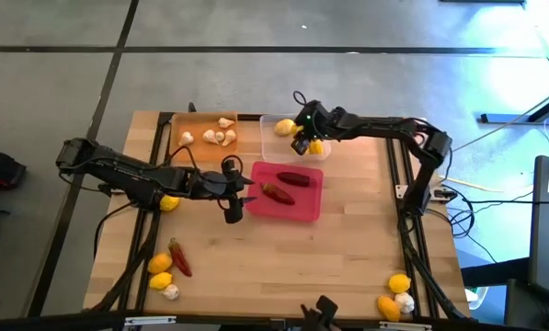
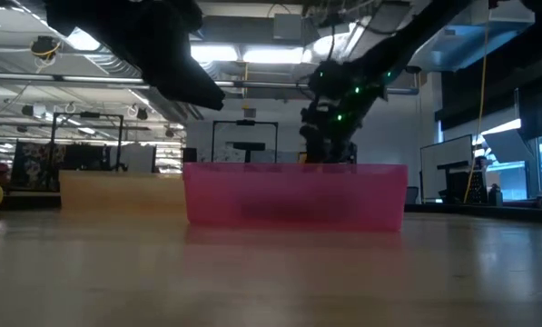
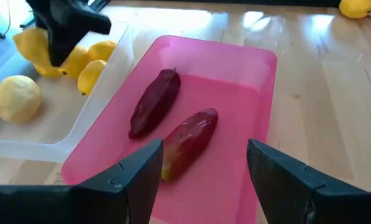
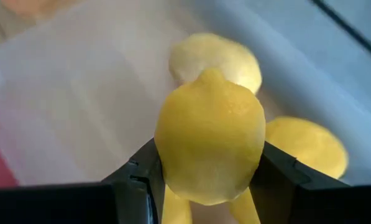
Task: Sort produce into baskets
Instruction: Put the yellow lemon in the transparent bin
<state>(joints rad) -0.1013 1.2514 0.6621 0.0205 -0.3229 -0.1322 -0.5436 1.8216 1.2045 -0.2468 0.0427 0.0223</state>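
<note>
My right gripper [image 4: 209, 165] is shut on a yellow lemon [image 4: 210, 137] over the clear tray [image 1: 272, 119], where other lemons [image 1: 284, 127] lie. My left gripper [image 3: 204, 149] is open and empty at the pink tray's [image 1: 303, 206] left end [image 3: 98, 168]. It stands to the left of the nearer of two dark red chili peppers [image 3: 188, 140] that lie on the tray's floor. The orange tray [image 1: 187, 122] at the far left holds several white garlic bulbs [image 1: 221, 136]. My right gripper pinches the lemon by its two opposite sides [image 4: 166, 155] between the two fingers, one finger [image 4: 141, 171] on each side. The lemon's pointed end points to the top of the wrist camera's view. It is lifted clear above the lemons [image 4: 306, 146] in the clear tray.
Loose produce lies on the table. There is a lemon [image 1: 168, 203] beside my left arm. A chili [image 1: 178, 257], lemons [image 1: 160, 265] and a garlic bulb [image 1: 171, 291] lie near left. Lemons [image 1: 399, 282] and a garlic bulb [image 1: 405, 302] lie near right. The three trays stand close together.
</note>
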